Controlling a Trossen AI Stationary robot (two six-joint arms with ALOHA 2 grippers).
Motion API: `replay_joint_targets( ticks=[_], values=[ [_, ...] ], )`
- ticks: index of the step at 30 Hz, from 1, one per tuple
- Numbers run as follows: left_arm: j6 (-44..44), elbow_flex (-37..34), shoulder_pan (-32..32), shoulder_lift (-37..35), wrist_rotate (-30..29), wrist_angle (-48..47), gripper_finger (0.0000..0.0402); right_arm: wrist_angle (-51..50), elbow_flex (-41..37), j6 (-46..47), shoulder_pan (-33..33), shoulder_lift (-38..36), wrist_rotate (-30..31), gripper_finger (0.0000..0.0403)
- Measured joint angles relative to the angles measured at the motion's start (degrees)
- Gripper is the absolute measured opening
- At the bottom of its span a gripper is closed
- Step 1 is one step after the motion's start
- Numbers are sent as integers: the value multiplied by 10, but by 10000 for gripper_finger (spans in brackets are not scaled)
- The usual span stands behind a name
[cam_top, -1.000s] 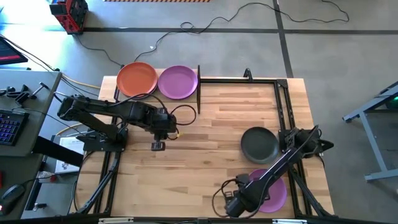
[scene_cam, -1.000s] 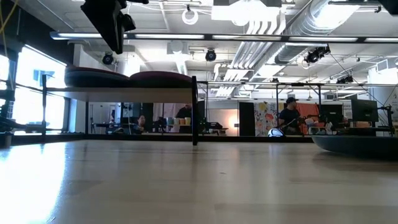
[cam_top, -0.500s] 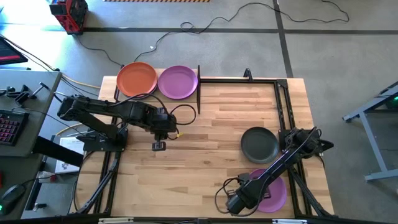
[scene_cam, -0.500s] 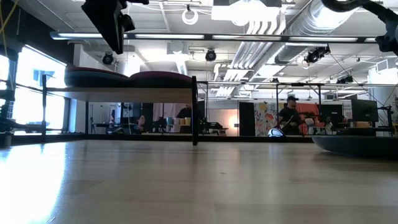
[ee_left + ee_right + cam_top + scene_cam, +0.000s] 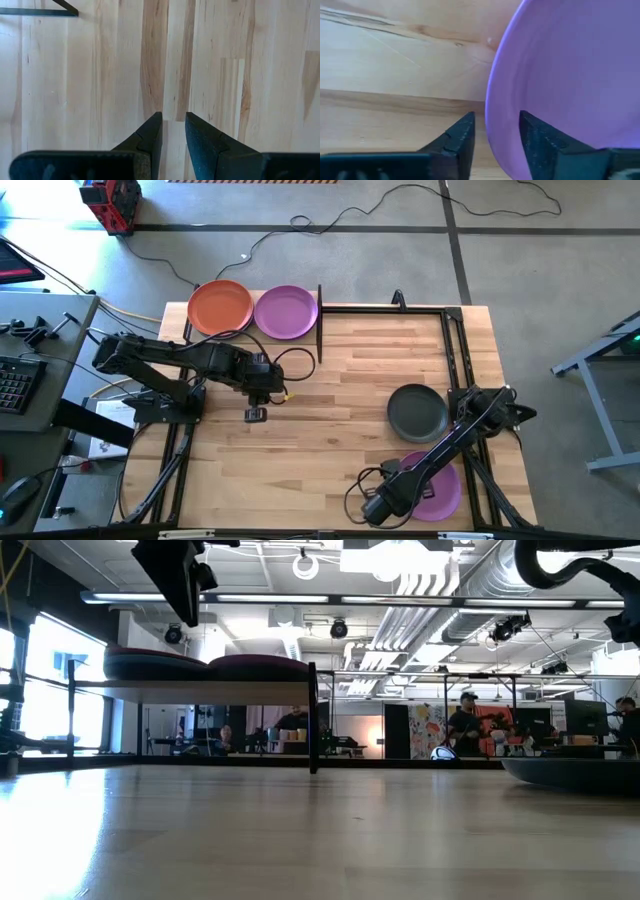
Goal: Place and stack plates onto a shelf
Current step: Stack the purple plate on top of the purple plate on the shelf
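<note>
From above, the shelf (image 5: 320, 308) sits at the table's (image 5: 330, 380) far left corner, an orange plate (image 5: 220, 306) and a purple plate (image 5: 286, 311) side by side on it. The low view adds what the overhead hides: the orange plate has a dark one beneath it, and the shelf is raised on black posts (image 5: 313, 718) over the tabletop.

The left gripper (image 5: 255, 414) hangs over bare wood near the table's left-middle. Its wrist view shows its fingers (image 5: 152, 136) slightly apart, a narrow gap between them, nothing in it.

Right of centre lies a dark grey plate (image 5: 417, 411), seen in the low view only as a dark rim (image 5: 575, 772) at the right edge.

At the near right, the right gripper (image 5: 375, 505) is at the left rim of a second purple plate (image 5: 440, 488). Only its wrist view shows the rim (image 5: 492, 107) running down between the parted fingers (image 5: 462, 132); whether they touch it is hard to say.

People (image 5: 462, 724) sit in the room behind.
</note>
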Motion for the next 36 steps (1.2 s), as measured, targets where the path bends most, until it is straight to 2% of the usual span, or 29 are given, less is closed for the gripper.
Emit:
replay_joint_targets(
  ticks=[7, 9, 17, 23, 29, 36],
  values=[
    [0, 0, 0, 0, 0, 1, 71, 5, 3, -5, 0, 0, -5, 22],
    [0, 0, 0, 0, 0, 1, 71, 4, 10, -14, 0, 0, -5, 7],
    [-32, 0, 0, 0, -2, 0, 71, 5, 70, -21, -1, 0, 17, 4],
    [-87, 0, 0, 0, -4, 0, 71, -11, 153, -69, -4, 0, 94, 1],
    [-147, 0, 8, 0, -1, 0, 71, -90, 254, -136, -22, 0, 174, 0],
    [-151, 0, 26, 0, -2, -1, 71, -184, 354, -232, -57, 0, 247, 0]
  ],
)
